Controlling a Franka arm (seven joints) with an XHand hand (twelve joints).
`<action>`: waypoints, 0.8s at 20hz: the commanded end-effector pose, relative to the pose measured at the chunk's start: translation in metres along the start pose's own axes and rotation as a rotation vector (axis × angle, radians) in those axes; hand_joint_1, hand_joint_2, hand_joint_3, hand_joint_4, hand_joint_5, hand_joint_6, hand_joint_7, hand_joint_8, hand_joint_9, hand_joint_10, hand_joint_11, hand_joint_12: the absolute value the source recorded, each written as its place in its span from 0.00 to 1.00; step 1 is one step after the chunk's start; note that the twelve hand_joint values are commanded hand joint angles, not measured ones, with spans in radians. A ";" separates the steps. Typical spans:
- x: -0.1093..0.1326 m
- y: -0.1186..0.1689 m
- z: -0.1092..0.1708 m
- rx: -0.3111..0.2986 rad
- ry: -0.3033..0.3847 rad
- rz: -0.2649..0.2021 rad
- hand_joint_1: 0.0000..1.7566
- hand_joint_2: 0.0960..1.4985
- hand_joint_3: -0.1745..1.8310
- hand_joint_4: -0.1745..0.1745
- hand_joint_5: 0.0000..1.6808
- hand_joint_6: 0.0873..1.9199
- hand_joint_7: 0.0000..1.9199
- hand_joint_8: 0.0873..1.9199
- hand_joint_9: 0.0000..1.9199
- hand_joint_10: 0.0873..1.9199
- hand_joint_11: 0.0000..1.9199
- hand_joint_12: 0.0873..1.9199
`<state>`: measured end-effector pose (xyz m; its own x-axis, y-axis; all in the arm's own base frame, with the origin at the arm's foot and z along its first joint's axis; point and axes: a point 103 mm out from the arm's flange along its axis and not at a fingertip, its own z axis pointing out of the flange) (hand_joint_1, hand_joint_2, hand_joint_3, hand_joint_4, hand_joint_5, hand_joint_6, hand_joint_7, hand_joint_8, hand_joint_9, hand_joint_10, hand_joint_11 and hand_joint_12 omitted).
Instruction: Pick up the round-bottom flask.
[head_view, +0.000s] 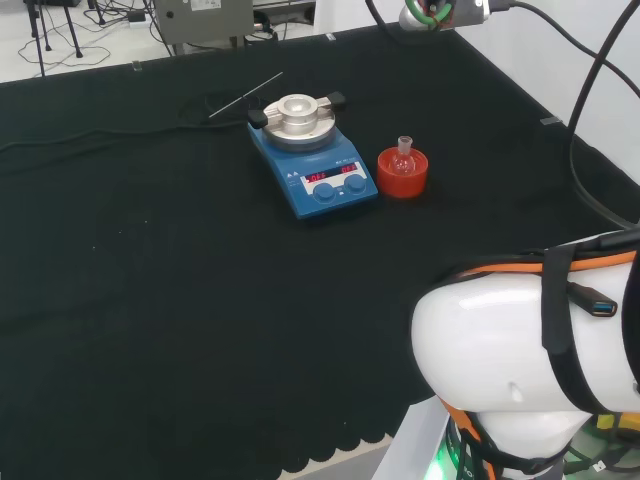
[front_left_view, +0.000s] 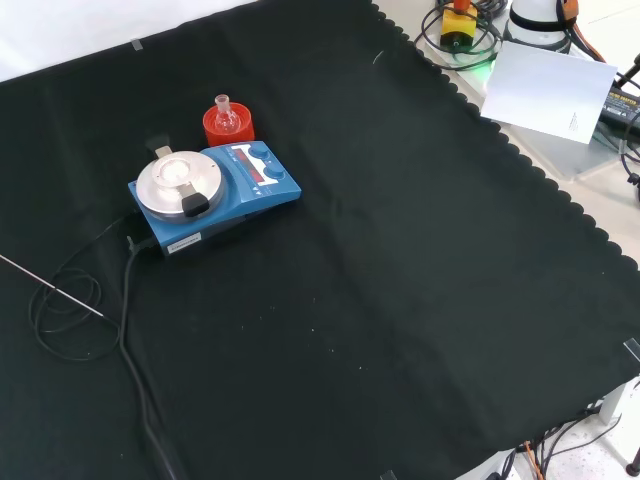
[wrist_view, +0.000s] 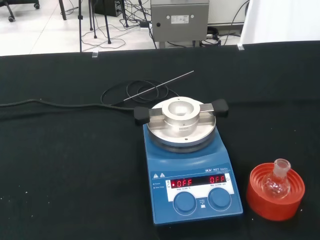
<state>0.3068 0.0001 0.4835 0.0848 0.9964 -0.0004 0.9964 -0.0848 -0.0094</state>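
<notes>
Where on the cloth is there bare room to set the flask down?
Bare cloth spreads right of and nearer than the hotplate in the front view. Crowded: the round-bottom flask on its red stand beside it, cable loops left.

Flask (head_view: 404, 157) is clear glass & tiny in head view, can't tell if there's anything in it; its bottom is sunk in the red ribbed stand (head_view: 402, 172) so the underside is hidden. Wrist view shows the stand's (wrist_view: 275, 192) lower rim close to the frame edge. Hotplate (front_left_view: 213, 187) cable (front_left_view: 130, 350) runs off the front view's bottom edge. Thin metal rod (front_left_view: 50, 287) is cut by that view's left edge. Arm's white link (head_view: 520, 360) is cropped at head view's right/bottom.
</notes>
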 end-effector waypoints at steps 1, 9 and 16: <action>0.000 0.000 0.000 -0.009 -0.008 0.000 0.21 0.72 0.34 0.39 0.23 0.18 0.05 0.24 0.11 0.31 0.02 0.55; -0.010 0.008 0.008 0.006 0.003 0.007 0.09 0.85 0.23 0.40 0.18 0.03 0.01 0.22 0.05 0.33 0.00 0.51; -0.025 0.024 0.025 0.020 0.004 0.065 0.11 0.85 0.22 0.40 0.18 0.01 0.01 0.22 0.05 0.33 0.00 0.50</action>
<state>0.3291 -0.0071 0.4586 0.0912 0.9957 0.0179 0.9949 -0.0903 -0.0457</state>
